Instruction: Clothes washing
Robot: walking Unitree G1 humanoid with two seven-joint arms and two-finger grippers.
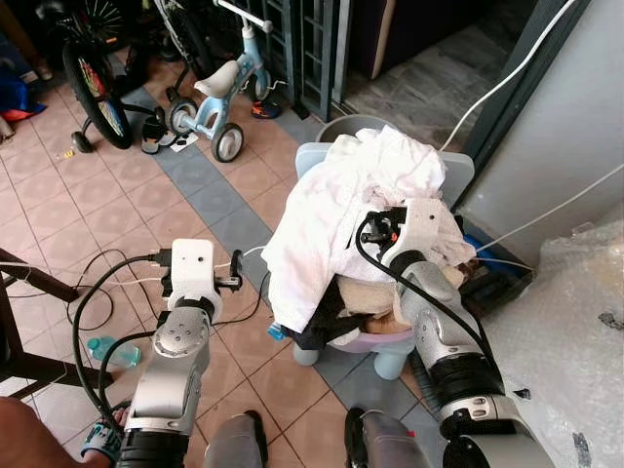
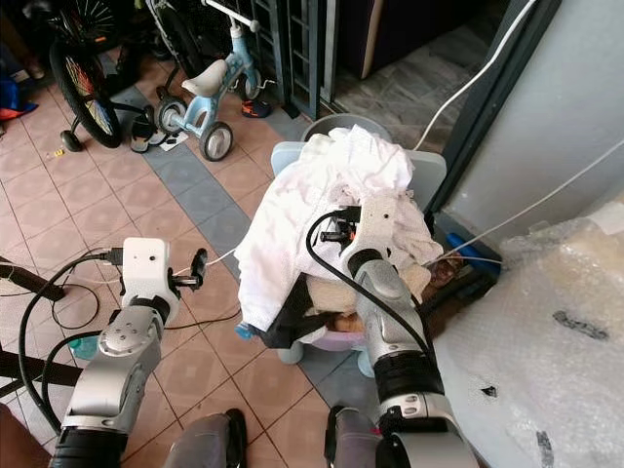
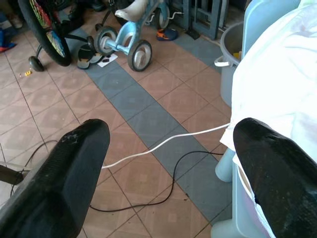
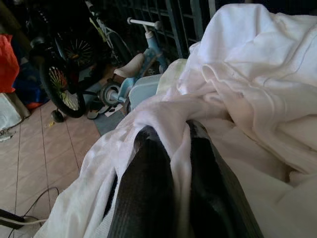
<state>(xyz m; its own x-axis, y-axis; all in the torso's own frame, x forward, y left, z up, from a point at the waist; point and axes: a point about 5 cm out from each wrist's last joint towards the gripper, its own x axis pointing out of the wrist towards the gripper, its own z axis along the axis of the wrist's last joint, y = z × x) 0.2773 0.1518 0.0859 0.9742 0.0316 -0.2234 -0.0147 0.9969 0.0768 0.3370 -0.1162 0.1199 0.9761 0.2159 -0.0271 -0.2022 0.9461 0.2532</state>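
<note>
Floor (image 1: 88, 210): tiled in tan with a grey strip, crossed by white and black cables running toward the chair.
Bicycle (image 1: 93, 93): parked far back on the robot's left, well apart from the work.
Tricycle (image 1: 222, 88): pale blue, standing beside the bicycle near a metal gate.
Chair (image 1: 458, 175): a light blue plastic seat against the grey wall, carrying the laundry heap; a grey bucket (image 3: 229, 54) stands just behind it.
White cloth (image 1: 341, 210): the topmost and biggest piece of the pile, draped over the chair's back and hanging down the front edge, with darker and tan garments bunched beneath.
Handling: the cloth looks light, limp and easy to crumple; it should sag and trail when lifted, and may drag the pieces under it. A bunched fold near the top of the heap is the sounder place to grip than a loose hem.
Right end effector (image 4: 179, 148): buried in the pile on the chair, its two black fingers clenched on a ridge of the white cloth that stands up between them.
Left end effector (image 3: 173, 163): held out over the floor just beside the chair's front corner, fingers spread wide and empty, the hanging cloth near one fingertip.
</note>
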